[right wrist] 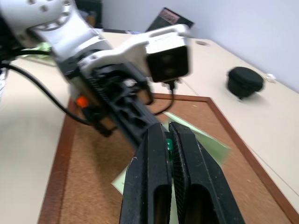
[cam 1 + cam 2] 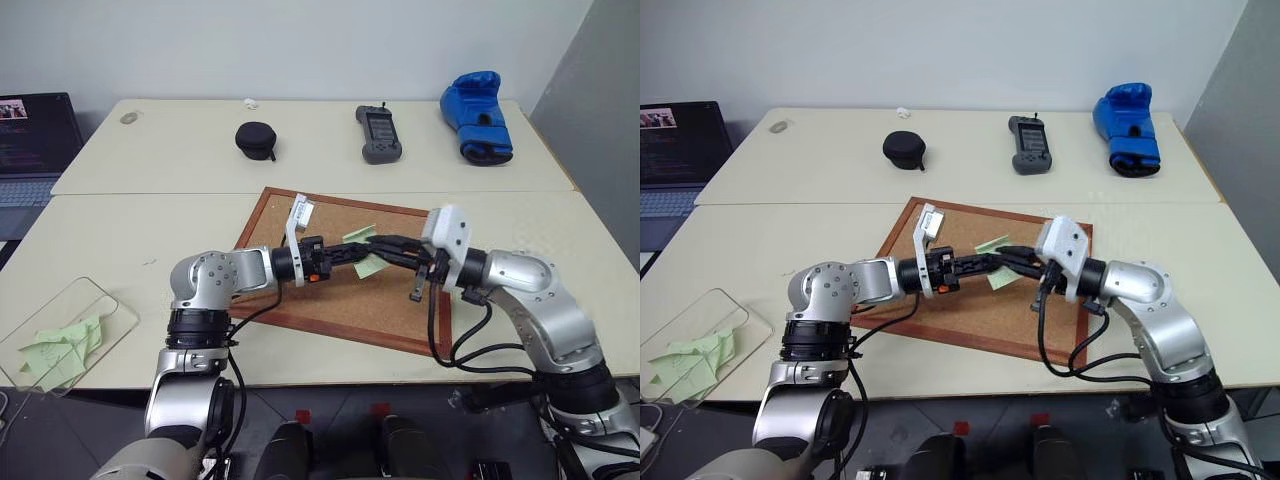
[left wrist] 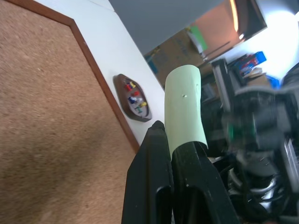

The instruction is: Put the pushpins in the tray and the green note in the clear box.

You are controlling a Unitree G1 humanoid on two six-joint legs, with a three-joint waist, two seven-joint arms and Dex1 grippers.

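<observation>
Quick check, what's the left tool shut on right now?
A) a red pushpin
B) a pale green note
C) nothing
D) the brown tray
B: in the left wrist view the left tool is shut, its black fingers pinching the green note, which curls up from between them above the corkboard.

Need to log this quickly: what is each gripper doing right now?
Left gripper: shut on the green note.
Right gripper: shut on a green pushpin.

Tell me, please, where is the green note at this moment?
The green note is held above the middle of the corkboard, gripped by the left tool, with the right tool meeting it from the other side.
</observation>
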